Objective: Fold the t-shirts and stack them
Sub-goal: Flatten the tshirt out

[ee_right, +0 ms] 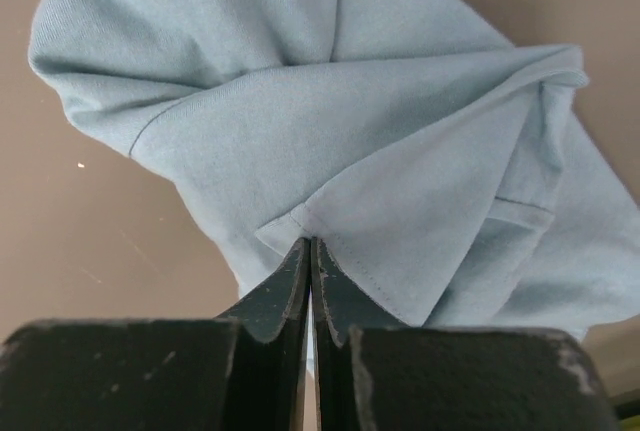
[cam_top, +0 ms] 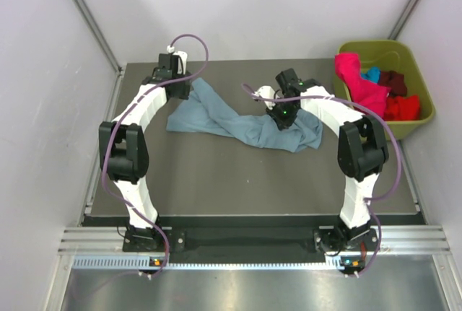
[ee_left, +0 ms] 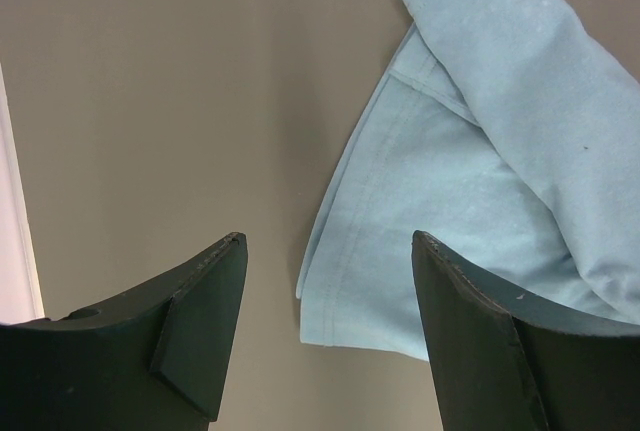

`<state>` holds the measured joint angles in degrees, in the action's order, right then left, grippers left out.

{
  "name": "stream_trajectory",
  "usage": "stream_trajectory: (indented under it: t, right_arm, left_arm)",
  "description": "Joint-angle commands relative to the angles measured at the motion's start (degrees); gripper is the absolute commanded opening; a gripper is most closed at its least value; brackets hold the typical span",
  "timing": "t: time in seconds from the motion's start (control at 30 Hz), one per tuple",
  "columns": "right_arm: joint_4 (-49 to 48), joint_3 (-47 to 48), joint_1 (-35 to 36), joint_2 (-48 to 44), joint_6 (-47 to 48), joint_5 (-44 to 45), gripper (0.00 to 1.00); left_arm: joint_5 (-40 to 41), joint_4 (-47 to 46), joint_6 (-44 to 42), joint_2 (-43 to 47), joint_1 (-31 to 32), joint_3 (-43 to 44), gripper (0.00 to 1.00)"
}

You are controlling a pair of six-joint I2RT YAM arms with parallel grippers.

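The table [cam_top: 238, 181] carries one large grey-blue t-shirt [cam_top: 224, 120], which is spread in a twisted, rumpled band across the far half, from the left arm's wrist to below the right arm's wrist. The cloth is judged to be light, limp and non-slippery: no shape will be held when it is lifted, and any unsupported part will sag and drag, so it is best taken by a doubled, stitched edge, at two well-separated points, and drawn flat before folding. The olive-green bin [cam_top: 375, 44] stands at the far right, and a pink t-shirt [cam_top: 357, 80], a red t-shirt [cam_top: 404, 107], a maroon t-shirt [cam_top: 393, 80] and a turquoise t-shirt [cam_top: 372, 74] are heaped in it, unfolded; the pink one is draped over the near-left rim. The left gripper [ee_left: 328, 238] is held wide apart above the table with nothing between its fingers; a free hemmed corner of the grey-blue cloth lies just beside its right finger, and a good hold is offered there. The right gripper [ee_right: 310, 243] is pressed closed, and a stitched hem [ee_right: 345, 251] of the same shirt is pinched at its fingertips, the fabric fanning away from that point in folds.
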<state>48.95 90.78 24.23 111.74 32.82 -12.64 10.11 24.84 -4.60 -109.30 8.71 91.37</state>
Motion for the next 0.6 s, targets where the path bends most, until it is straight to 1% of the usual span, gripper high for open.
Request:
stream_trajectory:
  t: [0.0,0.2,0.33,0.47,0.5,0.57]
  right_arm:
    - [-1.8,3.4,0.6,-2.1,0.1,-0.3,0.0]
    - [-2.2,8.8,0.0,-4.3,-0.5,0.8,0.0]
    - [-2.6,11.1,-0.4,-3.6,0.0,1.9,0.0]
    - [-3.9,12.0,-2.3,-2.2,-1.4,2.2,0.0]
    - [-4.1,12.5,-3.5,-1.9,-1.6,2.5,0.0]
    - [-4.5,14.7,-4.9,-0.7,-2.7,2.6,0.0]
  left_arm:
    - [0.4,-2.8,0.2,1.3,-0.3,-1.0,0.72]
    - [0.4,-3.2,-0.2,0.8,-0.5,-2.0,0.72]
    - [1.3,-2.9,-0.8,-2.0,-0.6,-0.3,0.72]
    - [2.5,-1.2,-2.3,-7.1,-1.1,5.8,0.72]
    - [2.5,-0.9,-2.3,-8.3,-1.7,8.9,0.72]
    - [1.1,1.5,-3.0,-12.3,-2.2,12.9,0.73]
